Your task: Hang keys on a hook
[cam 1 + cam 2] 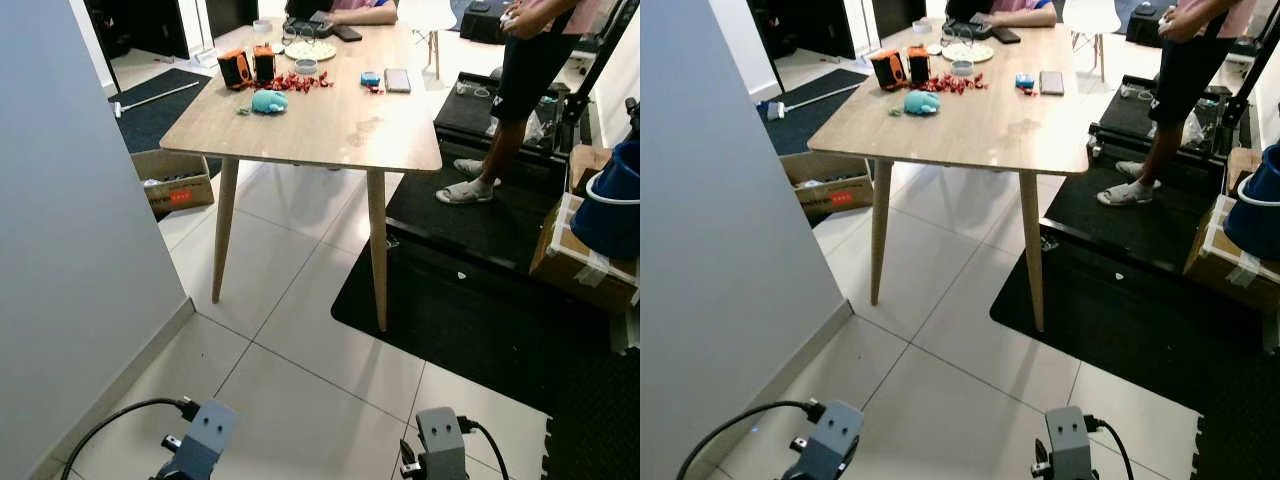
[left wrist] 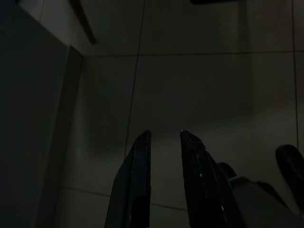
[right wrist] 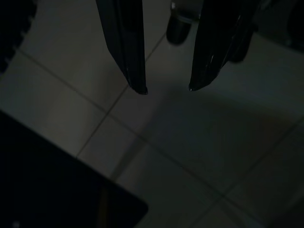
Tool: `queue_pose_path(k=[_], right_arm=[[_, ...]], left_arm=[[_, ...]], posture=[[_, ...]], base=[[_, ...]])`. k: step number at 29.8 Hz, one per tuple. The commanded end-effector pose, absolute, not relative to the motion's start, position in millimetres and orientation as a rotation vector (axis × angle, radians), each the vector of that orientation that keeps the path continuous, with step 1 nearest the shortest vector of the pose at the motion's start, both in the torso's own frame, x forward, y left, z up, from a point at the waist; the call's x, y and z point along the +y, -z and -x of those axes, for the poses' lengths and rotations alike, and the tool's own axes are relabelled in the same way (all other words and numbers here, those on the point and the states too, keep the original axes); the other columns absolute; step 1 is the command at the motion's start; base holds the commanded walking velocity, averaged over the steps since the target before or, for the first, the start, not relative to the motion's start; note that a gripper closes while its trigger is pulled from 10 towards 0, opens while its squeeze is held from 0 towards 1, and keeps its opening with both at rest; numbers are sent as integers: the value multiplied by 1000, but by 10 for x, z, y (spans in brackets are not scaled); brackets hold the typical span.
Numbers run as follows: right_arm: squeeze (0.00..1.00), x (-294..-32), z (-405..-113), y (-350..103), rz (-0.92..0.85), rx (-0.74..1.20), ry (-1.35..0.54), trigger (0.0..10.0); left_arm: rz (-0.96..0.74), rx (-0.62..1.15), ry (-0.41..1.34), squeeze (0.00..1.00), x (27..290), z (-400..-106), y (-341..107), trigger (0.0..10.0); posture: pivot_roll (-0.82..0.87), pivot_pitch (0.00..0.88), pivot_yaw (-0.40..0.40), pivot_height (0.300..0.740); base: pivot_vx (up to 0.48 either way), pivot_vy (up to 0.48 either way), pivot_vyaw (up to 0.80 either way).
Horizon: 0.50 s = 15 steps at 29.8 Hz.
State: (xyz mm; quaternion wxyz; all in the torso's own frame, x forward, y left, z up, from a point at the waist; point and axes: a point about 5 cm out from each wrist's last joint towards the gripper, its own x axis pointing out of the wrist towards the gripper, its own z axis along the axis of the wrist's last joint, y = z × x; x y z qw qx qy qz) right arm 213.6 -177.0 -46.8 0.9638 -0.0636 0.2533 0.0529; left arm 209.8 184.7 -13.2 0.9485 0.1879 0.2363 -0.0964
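White tiled floor (image 1: 300,400), light wooden table (image 1: 330,125) ahead; left gripper (image 2: 164,137) and right gripper (image 3: 167,89) part-open, empty; keys ungrabbed, nothing done.

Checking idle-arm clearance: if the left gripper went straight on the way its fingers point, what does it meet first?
Most likely the tiled floor. The left gripper hangs open and empty, pointing down at bare tile, with the grey wall off to one side. Depth is unclear in the dark view.

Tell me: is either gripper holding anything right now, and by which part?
Nothing is held. The left gripper and right gripper hang open over the white tiled floor.
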Motion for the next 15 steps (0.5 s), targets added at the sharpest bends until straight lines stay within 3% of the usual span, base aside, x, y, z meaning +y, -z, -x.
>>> queue_pose_path(k=[1, 15], right_arm=[[0, -1778, -2011, 565, 129, 568, -106, 10000], [0, -1715, -2111, 501, 104, 508, -115, 10000]], left_arm=[[-417, 510, 185, 0, 1965, -1993, 223, 10000], [-415, 478, 271, 0, 1806, -2083, 263, 10000]], posture=[[106, 149, 25, 740], [54, 121, 43, 740]], base=[[0, 0, 0], [0, 0, 0]])
